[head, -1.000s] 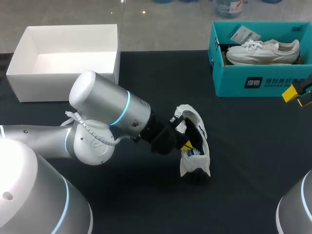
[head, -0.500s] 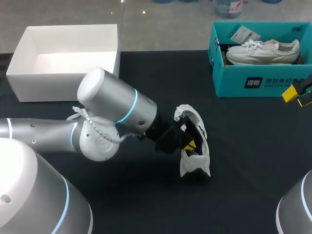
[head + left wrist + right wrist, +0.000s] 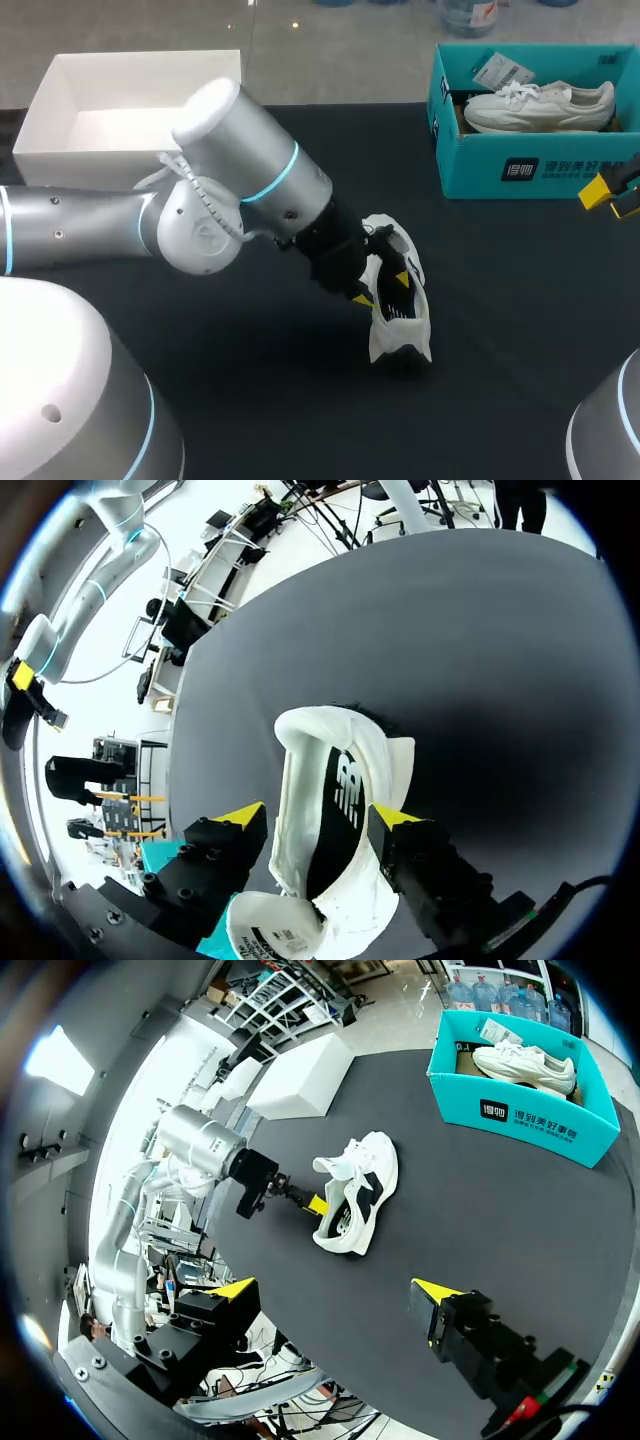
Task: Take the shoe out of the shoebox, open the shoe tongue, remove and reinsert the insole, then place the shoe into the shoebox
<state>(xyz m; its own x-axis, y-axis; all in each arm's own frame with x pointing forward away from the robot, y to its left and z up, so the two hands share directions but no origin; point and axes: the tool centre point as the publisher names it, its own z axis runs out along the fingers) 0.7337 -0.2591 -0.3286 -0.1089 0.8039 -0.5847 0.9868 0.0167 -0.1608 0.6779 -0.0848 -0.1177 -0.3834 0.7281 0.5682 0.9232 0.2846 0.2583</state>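
Left wrist view: left gripper [image 3: 320,816] spread wide, its yellow tips on either side of the white-and-black sneaker [image 3: 335,780] lying on the dark table [image 3: 500,680]; I cannot tell if both tips touch.
Risk: closing on the soft upper may drag or tip the sneaker instead of lifting the tongue, or snag the laces.
Right gripper [image 3: 333,1290]: wide, empty and well apart, so nothing braces the sneaker.
Around: teal shoebox [image 3: 480,170] holds a second white shoe [image 3: 540,105]; white box [image 3: 80,180] sits behind the left arm.
In the way: in the head view the left arm hides part of the sneaker's far end.
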